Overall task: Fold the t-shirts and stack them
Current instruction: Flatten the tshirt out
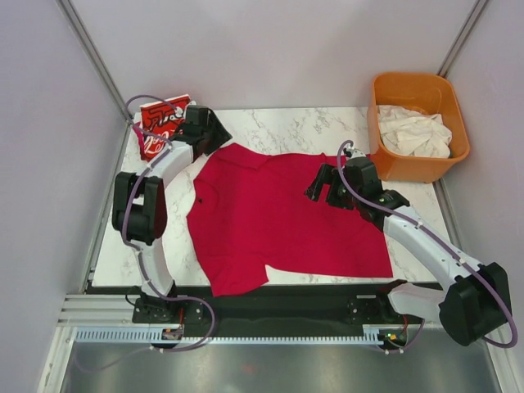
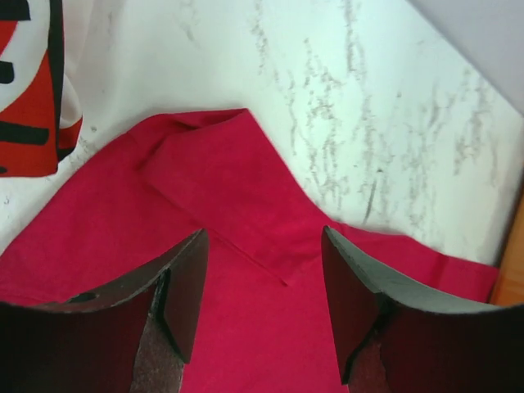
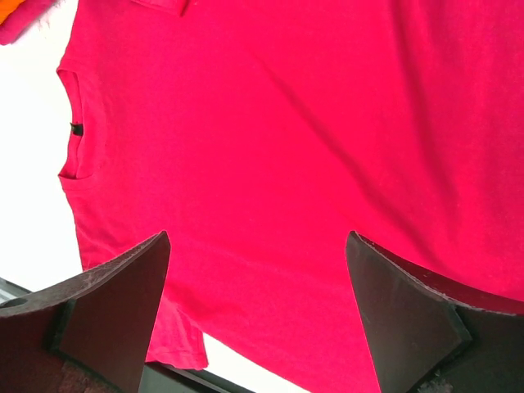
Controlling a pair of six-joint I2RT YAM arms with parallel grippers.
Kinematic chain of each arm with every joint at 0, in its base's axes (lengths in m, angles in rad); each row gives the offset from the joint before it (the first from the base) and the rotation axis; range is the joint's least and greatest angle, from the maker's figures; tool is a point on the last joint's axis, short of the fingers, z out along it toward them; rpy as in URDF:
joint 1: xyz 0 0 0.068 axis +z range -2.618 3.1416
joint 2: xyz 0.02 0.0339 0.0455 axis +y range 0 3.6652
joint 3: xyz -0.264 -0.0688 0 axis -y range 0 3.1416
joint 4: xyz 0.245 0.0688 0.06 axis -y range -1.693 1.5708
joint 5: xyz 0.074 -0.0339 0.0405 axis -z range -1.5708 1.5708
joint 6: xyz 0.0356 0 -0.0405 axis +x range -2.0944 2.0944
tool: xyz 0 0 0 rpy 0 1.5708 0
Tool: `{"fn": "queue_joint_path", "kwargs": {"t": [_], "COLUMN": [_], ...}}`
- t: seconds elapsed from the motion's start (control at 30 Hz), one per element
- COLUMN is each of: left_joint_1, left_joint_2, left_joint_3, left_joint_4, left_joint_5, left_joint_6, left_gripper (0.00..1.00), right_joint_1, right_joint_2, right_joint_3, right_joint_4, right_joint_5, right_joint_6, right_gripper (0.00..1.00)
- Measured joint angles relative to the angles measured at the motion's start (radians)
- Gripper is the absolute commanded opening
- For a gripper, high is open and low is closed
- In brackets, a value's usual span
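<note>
A plain crimson t-shirt [image 1: 286,217] lies spread flat on the marble table, collar to the left. It also fills much of the left wrist view [image 2: 246,270] and the right wrist view [image 3: 286,147]. My left gripper [image 1: 214,139] is open and empty above the shirt's far left sleeve [image 2: 221,188]. My right gripper [image 1: 321,190] is open and empty above the shirt's right half. A folded red Coca-Cola print t-shirt [image 1: 162,121] lies at the table's far left corner and shows in the left wrist view [image 2: 33,82]. Off-white t-shirts [image 1: 416,131] lie crumpled in the orange tub.
The orange plastic tub [image 1: 385,102] stands at the far right corner of the table. The marble table [image 1: 286,123] shows bare behind the crimson shirt. Grey walls close in on both sides. A black strip runs along the near edge [image 1: 278,295].
</note>
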State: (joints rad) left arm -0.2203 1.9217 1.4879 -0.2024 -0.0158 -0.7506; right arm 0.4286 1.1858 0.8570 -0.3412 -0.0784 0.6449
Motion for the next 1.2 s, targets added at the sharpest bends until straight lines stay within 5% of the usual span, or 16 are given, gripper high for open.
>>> {"fn": "queue_joint_path", "kwargs": {"t": [0.33,1.2], "left_joint_1": [0.009,0.018], "left_joint_2": [0.173,0.229], "left_joint_3": [0.061,0.062], "left_joint_4": [-0.003,0.012], "left_joint_5": [0.028,0.026], "left_joint_6": [0.0,-0.001], "left_gripper": [0.64,0.62], "right_joint_1": [0.001,0.001], "right_joint_2": [0.033,0.106], "right_joint_3": [0.0,0.0], "right_joint_4": [-0.013,-0.018], "right_joint_5": [0.0,0.012], "right_joint_6": [-0.044,-0.072], "right_gripper": [0.98,0.98]}}
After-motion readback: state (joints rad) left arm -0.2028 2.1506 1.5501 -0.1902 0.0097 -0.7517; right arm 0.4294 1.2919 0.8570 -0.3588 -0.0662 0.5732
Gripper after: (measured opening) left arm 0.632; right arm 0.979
